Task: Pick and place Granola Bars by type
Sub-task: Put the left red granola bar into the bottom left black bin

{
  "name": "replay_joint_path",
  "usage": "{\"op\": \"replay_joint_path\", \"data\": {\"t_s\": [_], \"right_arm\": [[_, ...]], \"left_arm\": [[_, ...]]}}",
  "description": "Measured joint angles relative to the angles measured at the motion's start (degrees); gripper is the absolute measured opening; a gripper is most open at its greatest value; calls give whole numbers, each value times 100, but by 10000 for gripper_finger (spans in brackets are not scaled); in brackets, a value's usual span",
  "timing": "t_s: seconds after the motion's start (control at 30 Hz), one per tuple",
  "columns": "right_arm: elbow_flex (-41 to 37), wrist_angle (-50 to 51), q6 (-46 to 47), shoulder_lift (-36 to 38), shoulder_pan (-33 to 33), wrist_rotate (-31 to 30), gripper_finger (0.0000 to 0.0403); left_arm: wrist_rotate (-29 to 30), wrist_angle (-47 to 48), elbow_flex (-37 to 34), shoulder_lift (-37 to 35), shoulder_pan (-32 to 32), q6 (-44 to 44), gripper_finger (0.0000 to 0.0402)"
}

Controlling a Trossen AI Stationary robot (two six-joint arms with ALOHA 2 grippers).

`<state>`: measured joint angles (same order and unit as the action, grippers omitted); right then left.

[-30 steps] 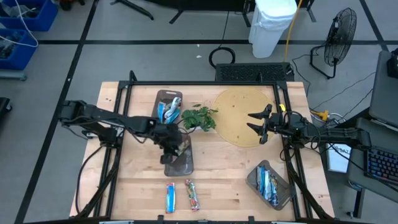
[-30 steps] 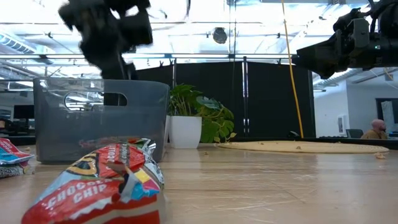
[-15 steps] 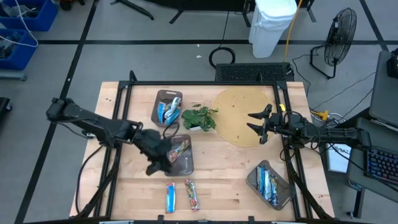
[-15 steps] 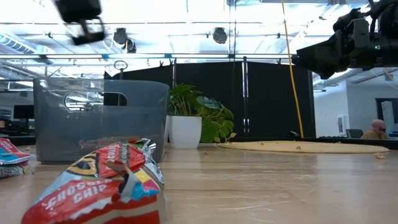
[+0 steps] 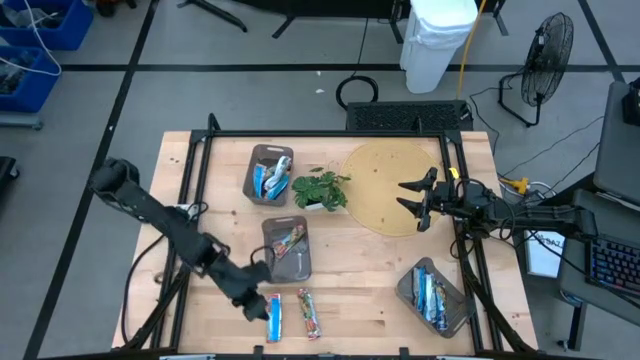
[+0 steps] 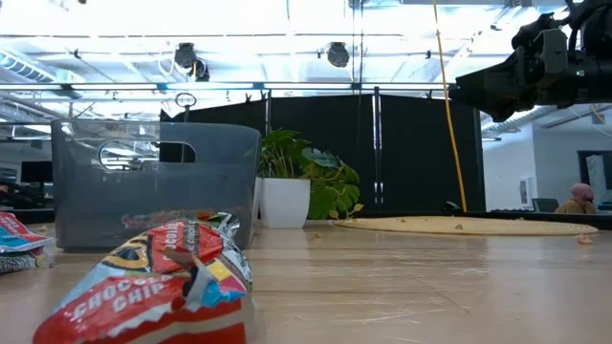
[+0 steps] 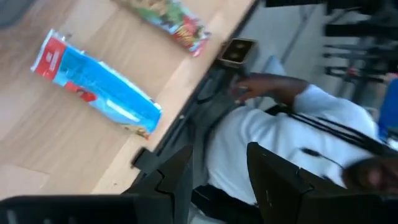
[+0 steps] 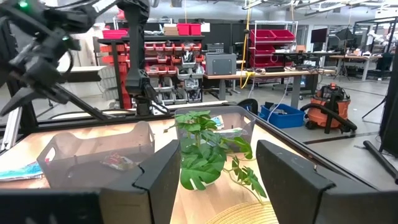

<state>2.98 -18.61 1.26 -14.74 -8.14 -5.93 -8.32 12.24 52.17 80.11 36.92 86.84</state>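
Two Granola Bars lie flat on the table near its near edge: a blue one (image 5: 274,317) (image 7: 94,92) and a red-multicoloured one (image 5: 309,313) (image 6: 158,287). My left gripper (image 5: 254,304) (image 7: 217,180) hovers open just left of the blue bar, with nothing between its fingers. More bars lie in three grey trays: blue ones in the far tray (image 5: 268,172), a red one in the middle tray (image 5: 287,248), and blue and green ones in the right tray (image 5: 432,294). My right gripper (image 5: 414,199) (image 8: 217,186) waits open above the round mat.
A small potted plant (image 5: 320,188) stands between the far tray and the round tan mat (image 5: 395,195). A black frame runs along the table's edges (image 5: 190,230). A person in a white shirt (image 7: 261,143) sits beyond the near edge.
My left gripper has swung from over the middle tray toward the table's near edge and left, ending beside the blue bar. It has rolled about its own axis on the way and left the low view. The red bar in the middle tray now shows uncovered.
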Motion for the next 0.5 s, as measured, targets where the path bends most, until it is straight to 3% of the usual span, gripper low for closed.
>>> {"op": "replay_joint_path", "data": {"t_s": [0.2,0.5], "right_arm": [[0,1,0,0,0,0,201],[0,2,0,0,0,0,201]], "left_arm": [[-62,306,794,1067,82,-155,152],[-275,1065,1211,2212,88,-2877,152]]}}
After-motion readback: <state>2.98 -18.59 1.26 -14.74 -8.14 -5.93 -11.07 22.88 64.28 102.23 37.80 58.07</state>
